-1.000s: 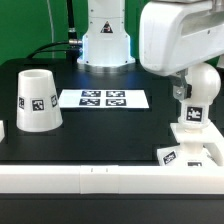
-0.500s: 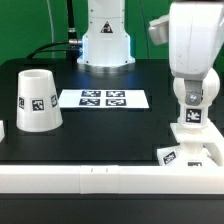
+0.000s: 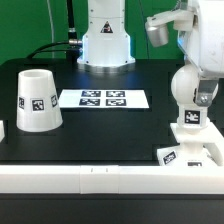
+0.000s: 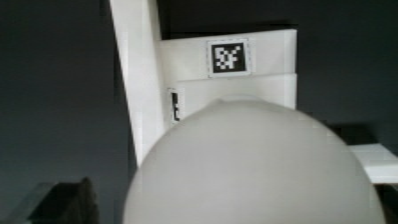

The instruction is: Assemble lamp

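The white bulb [image 3: 190, 118] stands upright on the flat square base [image 3: 205, 150] at the exterior view's right, its tag facing the camera. My gripper [image 3: 190, 104] is straight above the bulb and down over its top. In the wrist view the bulb's rounded top [image 4: 240, 160] fills the near field, with the base and its tag [image 4: 226, 55] behind it. One dark finger [image 4: 63, 203] shows beside the bulb, and my gripper is open. The tapered shade [image 3: 37, 100] stands mouth down at the exterior view's left, apart from the arm.
The marker board [image 3: 103, 99] lies in the middle of the black table. A long white rail [image 3: 90, 178] runs along the near edge, right by the base. The arm's pedestal [image 3: 105, 45] is at the back. A small white piece [image 3: 3, 128] sits at the left edge.
The arm has hardly moved, but the wrist has turned above the bulb. The bulb, base and shade stay in place.
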`<action>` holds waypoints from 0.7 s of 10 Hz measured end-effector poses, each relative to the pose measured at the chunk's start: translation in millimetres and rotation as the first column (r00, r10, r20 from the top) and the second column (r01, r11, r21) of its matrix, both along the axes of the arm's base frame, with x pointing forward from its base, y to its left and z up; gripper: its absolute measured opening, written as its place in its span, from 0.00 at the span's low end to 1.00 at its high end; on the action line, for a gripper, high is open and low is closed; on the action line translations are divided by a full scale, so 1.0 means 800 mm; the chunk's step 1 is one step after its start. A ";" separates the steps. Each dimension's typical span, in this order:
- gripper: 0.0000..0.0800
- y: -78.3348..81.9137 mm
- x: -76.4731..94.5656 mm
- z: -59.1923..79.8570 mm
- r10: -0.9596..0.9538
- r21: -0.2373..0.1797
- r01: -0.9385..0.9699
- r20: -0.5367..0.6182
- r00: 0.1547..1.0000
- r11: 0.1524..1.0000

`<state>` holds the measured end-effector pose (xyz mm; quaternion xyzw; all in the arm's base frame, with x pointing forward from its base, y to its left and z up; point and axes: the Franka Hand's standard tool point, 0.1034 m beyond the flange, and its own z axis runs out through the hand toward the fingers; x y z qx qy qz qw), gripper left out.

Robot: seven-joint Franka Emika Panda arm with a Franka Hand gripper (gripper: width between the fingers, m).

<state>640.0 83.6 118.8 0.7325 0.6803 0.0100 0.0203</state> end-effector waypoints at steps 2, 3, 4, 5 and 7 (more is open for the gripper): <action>0.87 -0.005 0.000 -0.003 0.161 -0.027 -0.161 -0.007 0.987 0.987; 0.87 -0.005 0.000 -0.004 0.198 -0.033 -0.198 -0.008 0.980 0.980; 0.84 -0.006 0.000 -0.004 0.207 -0.033 -0.207 -0.008 0.978 0.978; 0.84 -0.007 0.000 -0.004 0.204 -0.034 -0.204 -0.008 0.979 0.978; 0.72 -0.007 0.000 -0.004 0.182 -0.033 -0.182 -0.008 0.983 0.983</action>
